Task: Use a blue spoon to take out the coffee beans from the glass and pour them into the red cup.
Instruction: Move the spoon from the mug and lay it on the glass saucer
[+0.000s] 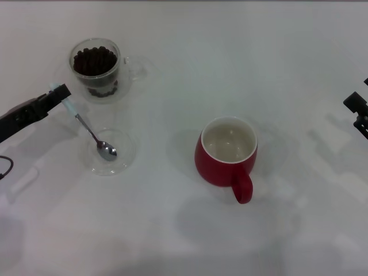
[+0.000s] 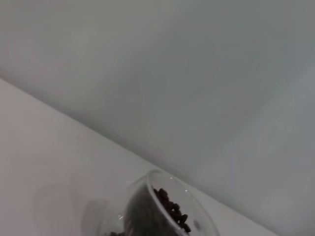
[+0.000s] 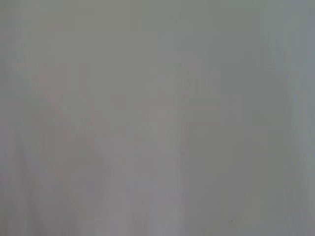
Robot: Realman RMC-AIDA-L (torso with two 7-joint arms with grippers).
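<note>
Head camera looks steeply down over the table [image 1: 172, 241]; left wrist camera, low and close, shares the glass [image 1: 95, 66].

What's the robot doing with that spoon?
The left pincer holds the blue spoon by its handle end, its metal bowl resting in a clear saucer. The glass behind it is full of coffee beans. The red cup is empty. The right pincer waits at the table's edge.

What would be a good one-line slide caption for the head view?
Left tool holds the spoon, bowl resting in a saucer; beans fill the glass, red cup empty.
</note>
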